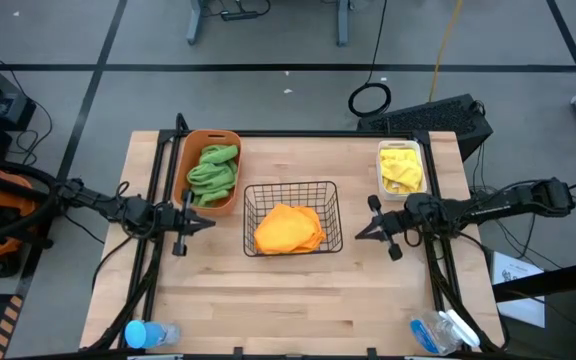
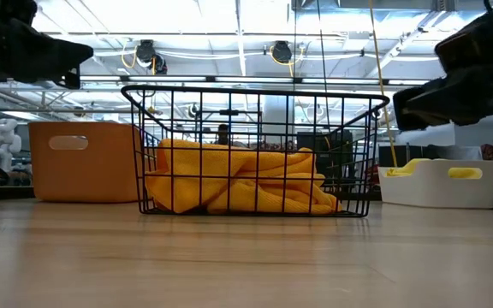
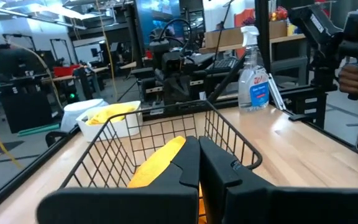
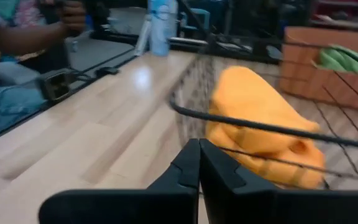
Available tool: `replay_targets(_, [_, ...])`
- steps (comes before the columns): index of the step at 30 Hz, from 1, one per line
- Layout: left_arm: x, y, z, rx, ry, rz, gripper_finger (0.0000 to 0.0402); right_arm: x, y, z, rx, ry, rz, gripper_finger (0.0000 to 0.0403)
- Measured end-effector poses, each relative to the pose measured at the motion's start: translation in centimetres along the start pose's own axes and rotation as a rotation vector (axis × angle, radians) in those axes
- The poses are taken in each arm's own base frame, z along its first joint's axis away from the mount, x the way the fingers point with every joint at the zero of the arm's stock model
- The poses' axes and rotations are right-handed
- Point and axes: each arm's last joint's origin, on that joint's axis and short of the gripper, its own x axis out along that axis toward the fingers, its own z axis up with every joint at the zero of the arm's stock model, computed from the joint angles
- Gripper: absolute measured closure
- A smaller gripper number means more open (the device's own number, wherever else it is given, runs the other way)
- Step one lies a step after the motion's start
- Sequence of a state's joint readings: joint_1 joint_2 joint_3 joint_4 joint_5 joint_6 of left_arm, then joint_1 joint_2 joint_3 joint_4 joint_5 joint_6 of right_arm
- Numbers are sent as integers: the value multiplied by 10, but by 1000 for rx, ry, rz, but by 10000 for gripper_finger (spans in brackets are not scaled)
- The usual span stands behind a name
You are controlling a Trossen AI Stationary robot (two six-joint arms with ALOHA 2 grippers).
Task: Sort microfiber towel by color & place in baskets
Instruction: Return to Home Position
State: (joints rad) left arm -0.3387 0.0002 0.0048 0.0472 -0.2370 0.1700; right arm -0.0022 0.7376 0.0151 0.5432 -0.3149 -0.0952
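An orange towel (image 1: 288, 229) lies bunched in the black wire basket (image 1: 251, 192) at the table's middle. Green towels (image 1: 213, 170) fill the orange tub (image 1: 230, 140) at the left. Yellow towels (image 1: 401, 168) lie in the white bin (image 1: 419, 149) at the right. My left gripper (image 1: 212, 222) hovers shut, level, just left of the wire basket (image 3: 229, 134). My right gripper (image 1: 360, 235) hovers shut, just right of the wire basket (image 4: 241, 121). Neither holds anything.
A blue-capped bottle (image 1: 148, 334) lies at the table's near left corner and a spray bottle (image 1: 446, 330) at the near right corner. A person's hand (image 4: 73, 15) and arm show beyond the table's near edge. Bare wood (image 1: 288, 300) stretches in front of the baskets.
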Motion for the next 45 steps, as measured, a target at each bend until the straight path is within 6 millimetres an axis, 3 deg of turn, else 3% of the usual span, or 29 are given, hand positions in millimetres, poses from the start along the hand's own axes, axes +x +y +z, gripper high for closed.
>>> replay_targets(11, [1, 4, -1, -1, 7, 32, 401, -1, -1, -3, 80, 43, -145, 403])
replay_targets(26, [1, 4, -1, -29, 8, 25, 402, -4, 15, 4, 56, -7, -117, 403])
replay_targets(45, [1, 5, -3, -49, 14, -22, 402, -23, 20, 7, 15, -32, -119, 403])
